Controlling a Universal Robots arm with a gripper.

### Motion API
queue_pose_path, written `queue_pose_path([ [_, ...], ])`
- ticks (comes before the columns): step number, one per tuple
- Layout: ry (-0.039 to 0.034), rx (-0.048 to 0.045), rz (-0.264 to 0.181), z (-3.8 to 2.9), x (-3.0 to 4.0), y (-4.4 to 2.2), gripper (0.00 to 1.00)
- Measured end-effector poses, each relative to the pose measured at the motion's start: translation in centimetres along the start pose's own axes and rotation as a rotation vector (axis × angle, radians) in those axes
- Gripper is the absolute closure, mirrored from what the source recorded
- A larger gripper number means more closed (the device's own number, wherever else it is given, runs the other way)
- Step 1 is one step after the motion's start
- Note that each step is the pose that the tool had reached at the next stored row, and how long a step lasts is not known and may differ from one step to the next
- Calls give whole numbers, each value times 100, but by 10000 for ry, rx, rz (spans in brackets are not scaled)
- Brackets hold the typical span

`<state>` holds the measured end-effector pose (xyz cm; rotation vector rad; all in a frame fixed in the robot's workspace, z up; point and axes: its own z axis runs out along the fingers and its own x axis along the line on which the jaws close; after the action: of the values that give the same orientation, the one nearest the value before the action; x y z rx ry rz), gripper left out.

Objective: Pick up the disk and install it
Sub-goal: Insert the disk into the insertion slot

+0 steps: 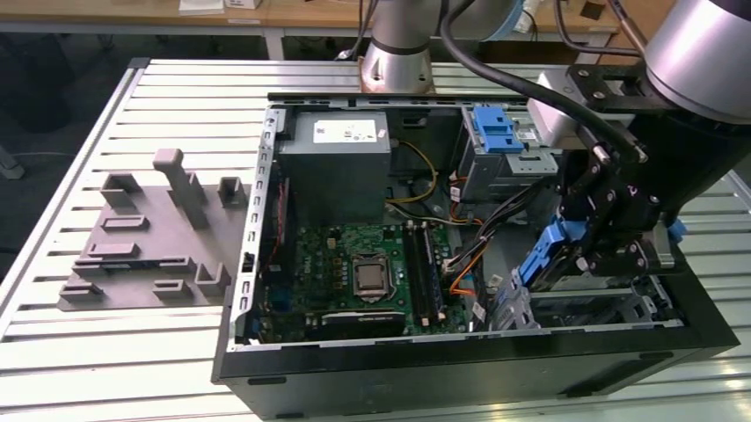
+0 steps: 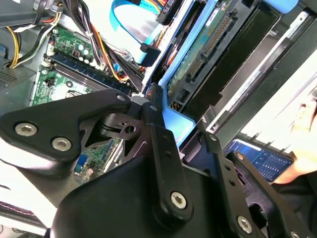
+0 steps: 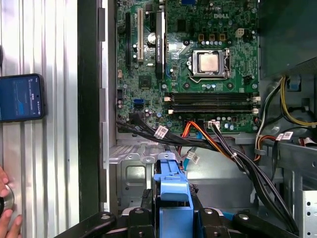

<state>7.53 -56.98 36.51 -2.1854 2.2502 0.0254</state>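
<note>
The disk (image 1: 550,257), a flat slab edged by a smooth blue plastic rail frame, stands on edge between the black metal fingers (image 2: 157,130) of the gripper (image 1: 586,255), which are clamped on it. It sits low inside the open computer case (image 1: 470,369), over the grey sheet-metal drive cage (image 1: 599,308) at the corner on the exterior view's right. In the second wrist view the disk's (image 2: 198,54) green circuit-board underside and dark connector edge face the camera, tilted; in the first wrist view its blue frame end (image 3: 172,186) rises between the finger links.

The case is a black steel box lying on its side with the panel off. Inside it lie a green motherboard (image 1: 358,272) with a square silver processor socket (image 1: 368,274), long black memory slots (image 3: 210,101), a plain grey power supply box (image 1: 340,171) with a small white label, a ribbed blue plastic latch piece (image 1: 499,132) on a metal bay, and bundles of black, orange and yellow cables (image 3: 223,144).

The case rests on a ribbed aluminium surface (image 1: 70,352). On it, at the exterior view's left, sits a matte grey moulded fixture (image 1: 147,242) with upright blocks. A phone (image 3: 21,97) with a lit screen lies on the slats beside the case, and a person's fingertips (image 3: 6,228) show near it.

The arm (image 1: 704,53), smooth silver with black joints, reaches down steeply into the case, wrist pointing downward.
</note>
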Motion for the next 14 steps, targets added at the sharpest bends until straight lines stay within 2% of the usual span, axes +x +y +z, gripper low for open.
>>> queue_pose_path([
  [14, 1, 0, 0, 69, 1, -1, 64],
])
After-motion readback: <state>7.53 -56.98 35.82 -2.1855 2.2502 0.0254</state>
